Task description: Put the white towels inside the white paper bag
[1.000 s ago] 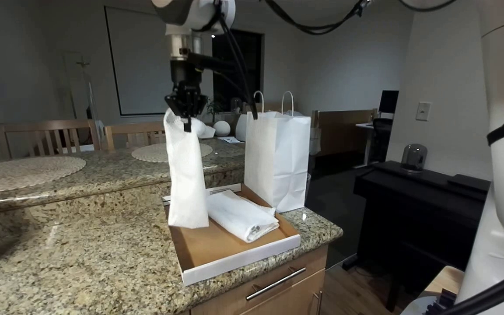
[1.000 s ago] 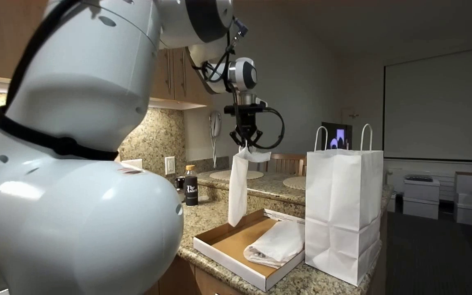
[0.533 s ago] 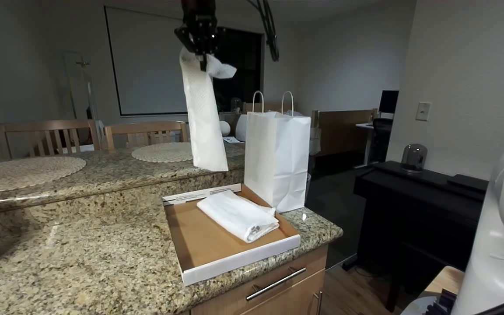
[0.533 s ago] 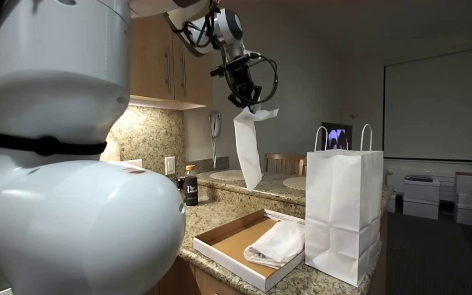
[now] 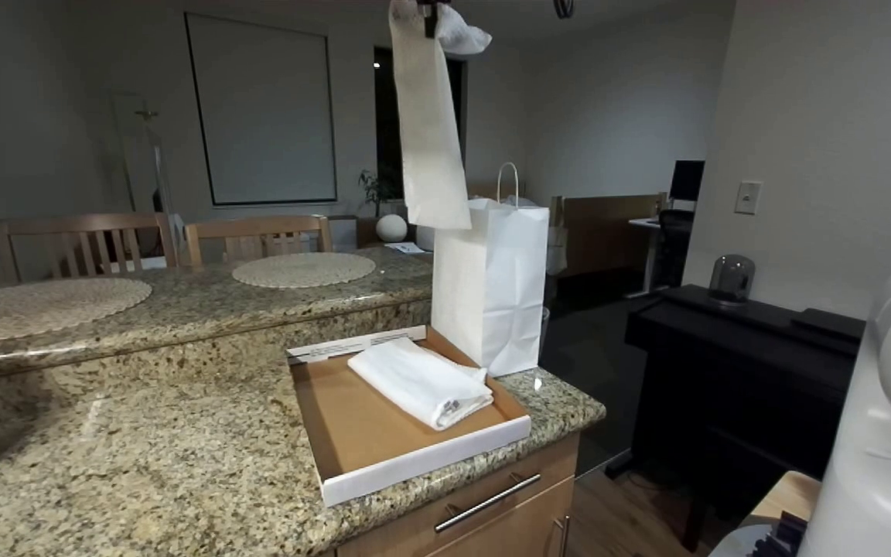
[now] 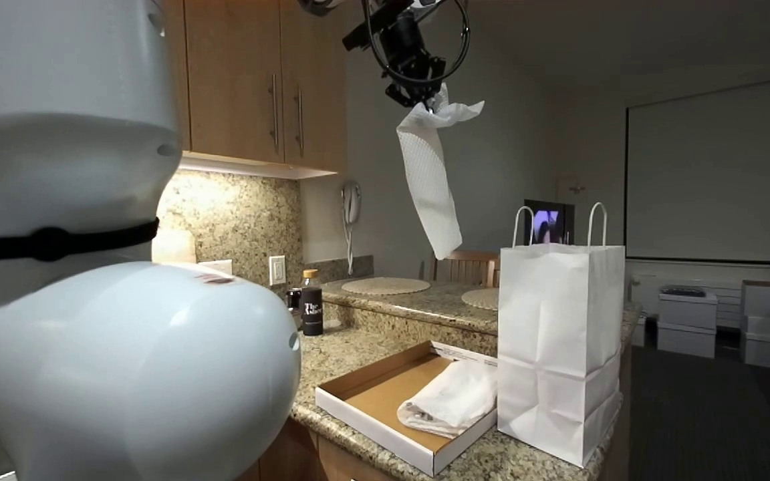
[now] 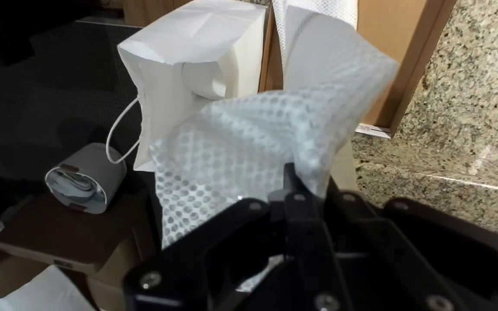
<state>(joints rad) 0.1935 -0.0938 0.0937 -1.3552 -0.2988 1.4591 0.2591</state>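
Note:
My gripper (image 6: 429, 105) is shut on a white towel (image 6: 428, 177) and holds it high by its upper part, so it hangs long and tilted. In the wrist view the jaws (image 7: 309, 183) pinch the towel's bunched cloth (image 7: 249, 125). The white paper bag (image 6: 559, 347) stands upright at the counter's end, handles up. In an exterior view the held towel (image 5: 430, 131) overlaps the bag's (image 5: 511, 286) upper corner and hides one handle. In the wrist view the bag's mouth is open; a curved white piece inside cannot be identified. Another folded towel (image 5: 418, 383) lies in the cardboard tray (image 5: 422, 469).
The tray stands against the bag on the granite counter (image 5: 159, 464). A raised granite ledge (image 5: 182, 302) with two round placemats runs behind. A dark bottle (image 6: 311, 307) stands farther along. Wall cabinets (image 6: 244, 80) hang near the arm. A basket (image 7: 89, 172) stands below, beyond the bag.
My gripper has lifted the towel from over the tray, up and sideways toward the bag, and has tilted. The towel in the tray and the bag have not moved.

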